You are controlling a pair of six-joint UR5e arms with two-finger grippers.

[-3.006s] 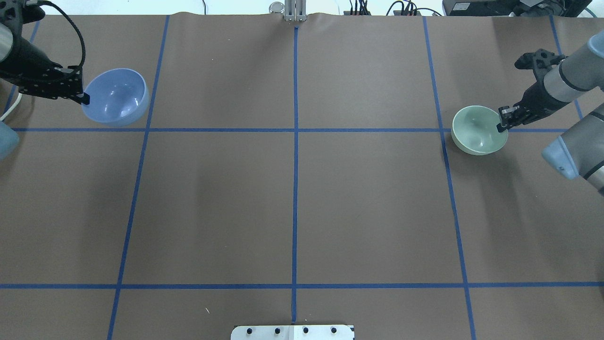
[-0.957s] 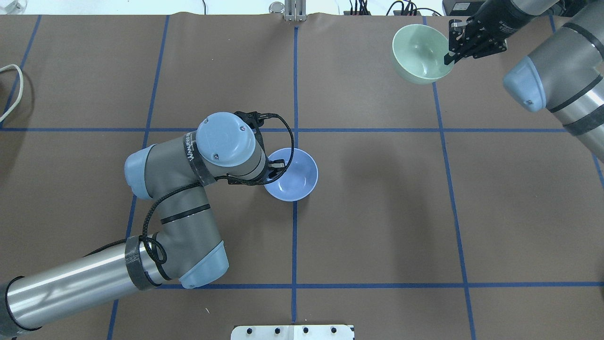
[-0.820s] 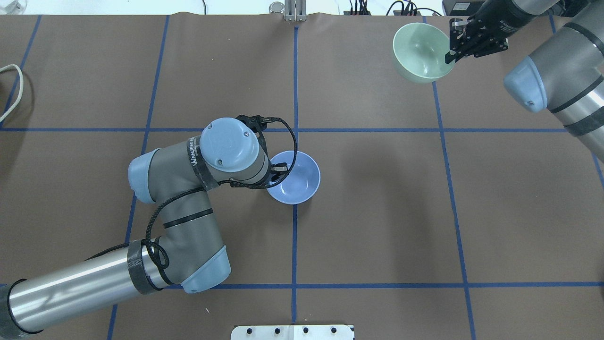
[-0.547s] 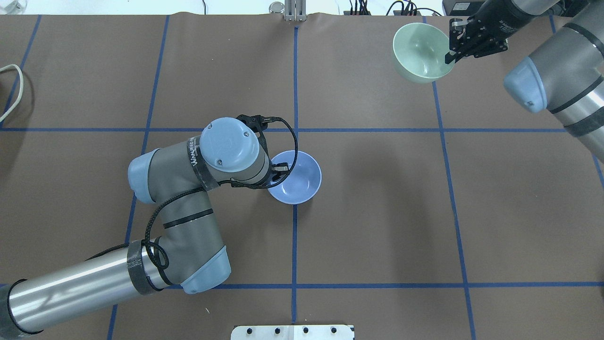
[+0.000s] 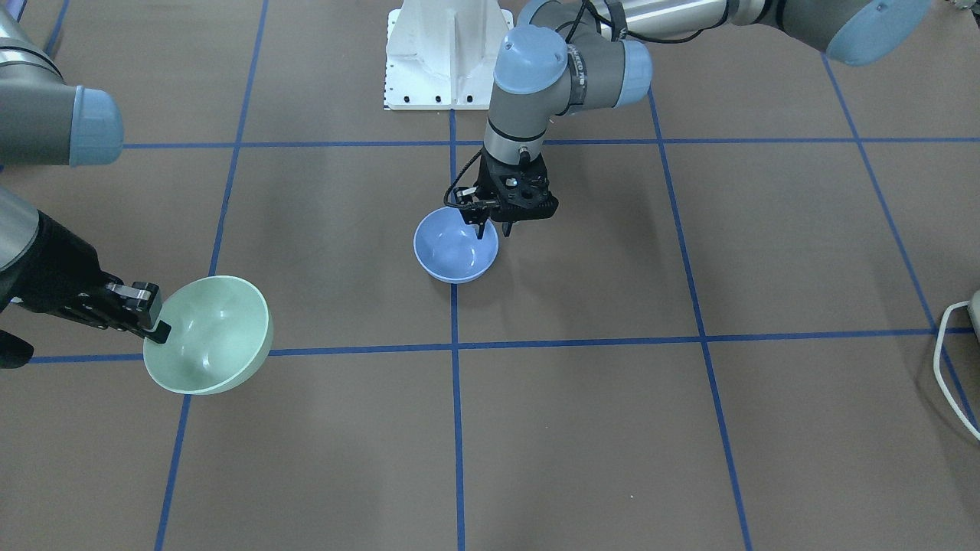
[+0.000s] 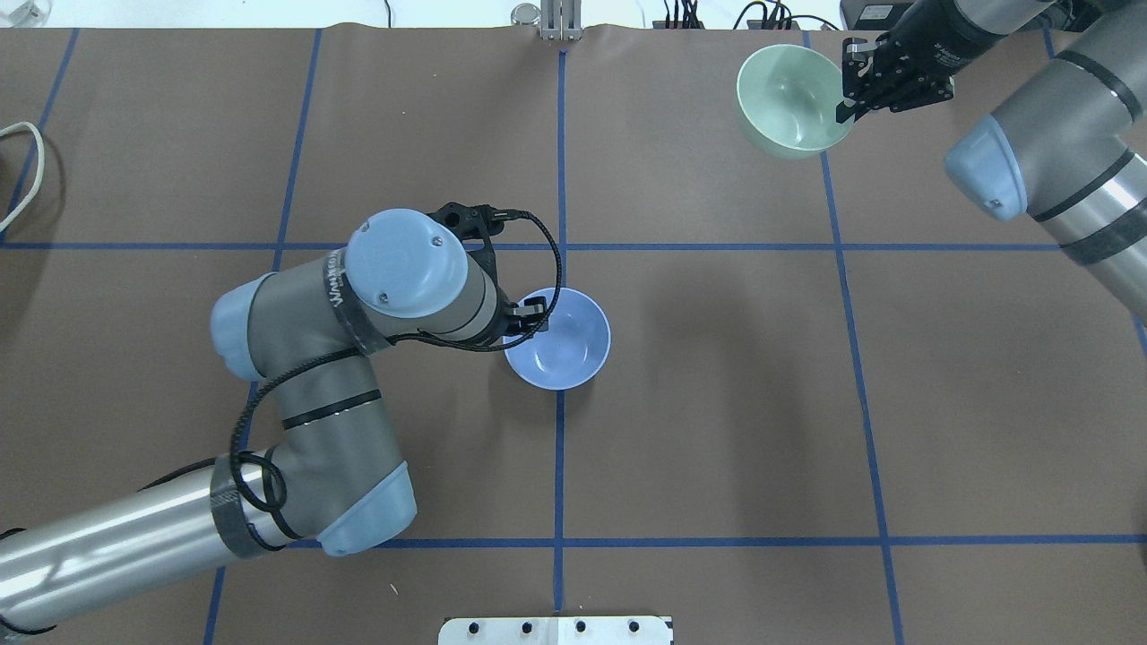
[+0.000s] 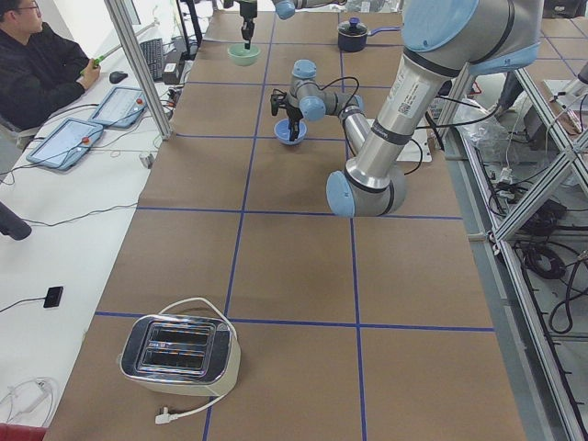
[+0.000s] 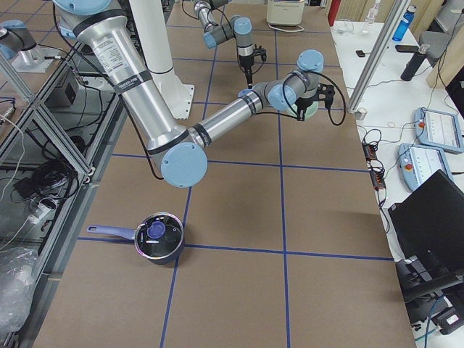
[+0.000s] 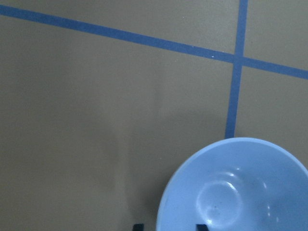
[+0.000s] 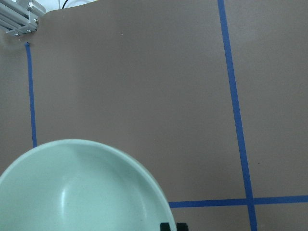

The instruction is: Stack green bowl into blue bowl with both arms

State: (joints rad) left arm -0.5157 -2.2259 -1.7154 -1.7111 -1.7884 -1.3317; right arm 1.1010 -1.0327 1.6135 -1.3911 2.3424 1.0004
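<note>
The blue bowl (image 6: 557,338) stands upright on the table's centre line, also seen in the front view (image 5: 455,246) and the left wrist view (image 9: 236,190). My left gripper (image 6: 529,315) hangs over its rim on the robot's left side, open, with one fingertip inside and one outside (image 9: 168,227). My right gripper (image 6: 845,106) is shut on the rim of the green bowl (image 6: 790,100) and holds it tilted above the table at the far right. The green bowl also shows in the front view (image 5: 208,334) and the right wrist view (image 10: 79,187).
The white pedestal (image 5: 448,53) stands at the robot's side of the table. A white cable (image 6: 22,170) lies at the left edge. A toaster (image 7: 181,354) sits at the table's left end, and a dark pot (image 8: 158,235) at its right end.
Both bowls were carried from the table's sides: blue to the centre, green up and toward the far edge. In the last half second the left arm's elbow swung left and the green bowl shifted slightly left.
</note>
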